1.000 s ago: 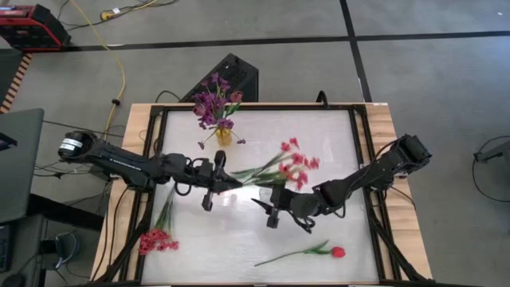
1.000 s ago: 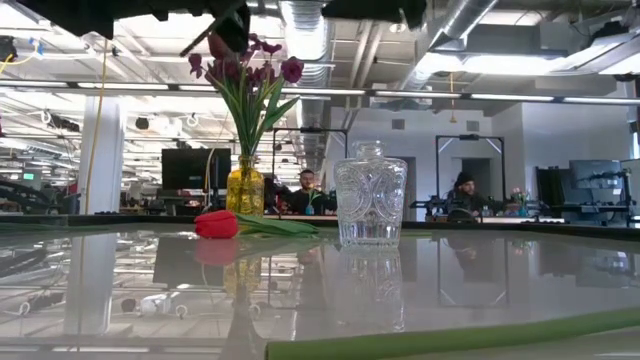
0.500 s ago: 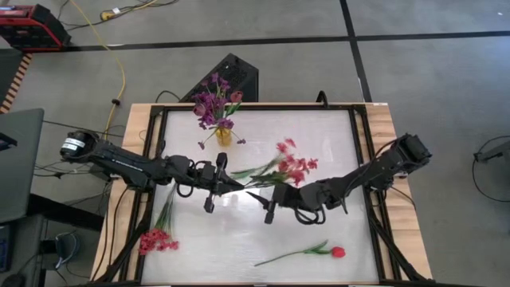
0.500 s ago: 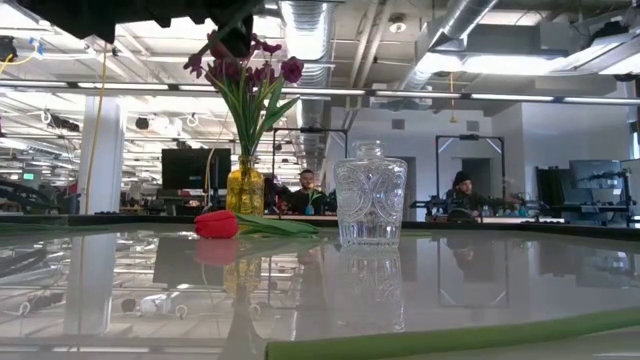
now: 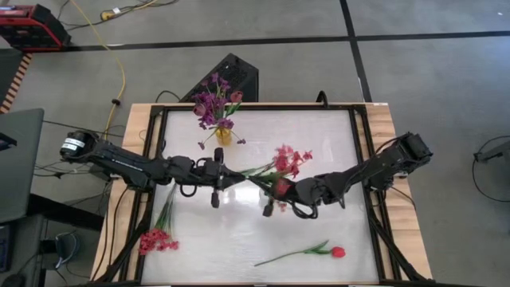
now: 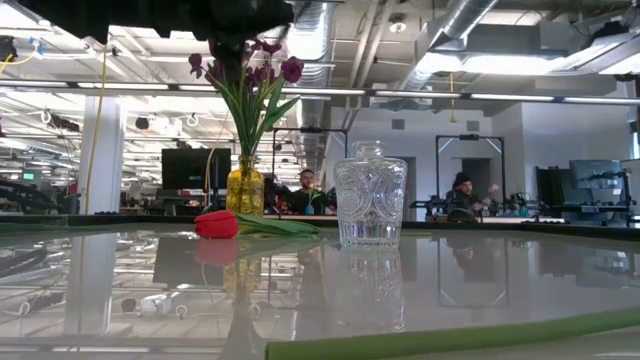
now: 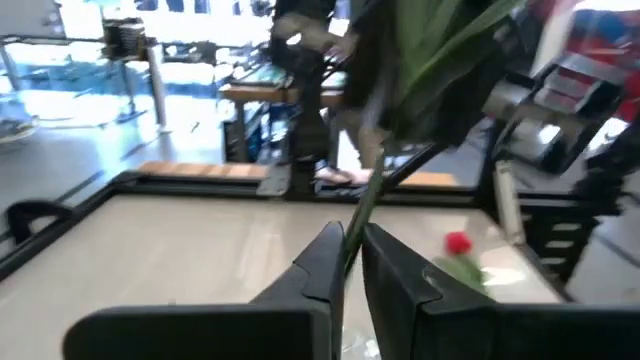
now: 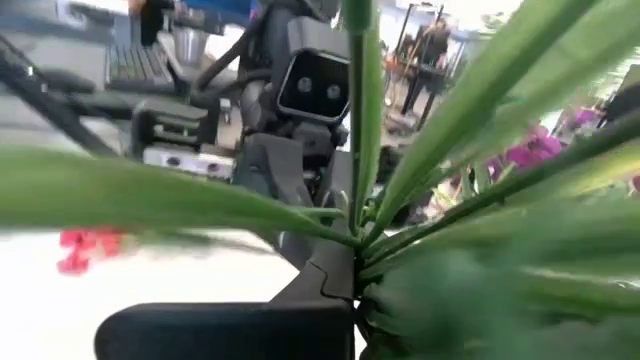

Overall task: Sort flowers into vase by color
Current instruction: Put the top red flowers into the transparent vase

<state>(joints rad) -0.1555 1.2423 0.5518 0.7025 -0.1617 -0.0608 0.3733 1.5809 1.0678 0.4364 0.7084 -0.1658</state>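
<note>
A red flower spray (image 5: 287,162) on a long green stem is held above the table between both grippers. My left gripper (image 5: 217,188) is shut on the stem's bare end. My right gripper (image 5: 268,199) is shut on the stem where the leaves branch, just short of the blooms. A yellow vase (image 5: 224,136) at the far side holds purple and maroon flowers (image 5: 213,102). A clear glass vase (image 6: 370,203) stands on the table. A red cluster (image 5: 157,240) lies near the left front, and a red tulip (image 5: 336,252) near the right front. My left gripper pinches the thin green stem (image 7: 352,232) between its two fingers near the stem's free end. The stem runs on past the fingertips toward the leaves and the other arm, clear of the table. My right gripper pinches the stem at the base of the leaves (image 8: 357,243) between its fingers. It points toward the left arm. Long leaves (image 8: 470,110) fan out from the hold and hide most of the contact; the spray is off the table.
The glass tabletop has a black frame (image 5: 360,171) and wooden side strips. The two arms meet over the middle of the table. People sit at desks in the room beyond the table.
My right gripper has moved a little toward the far edge and the left arm. It has shut on the stem at the leaves. The red spray has shifted slightly toward the left. My left gripper has barely moved, still on the stem.
</note>
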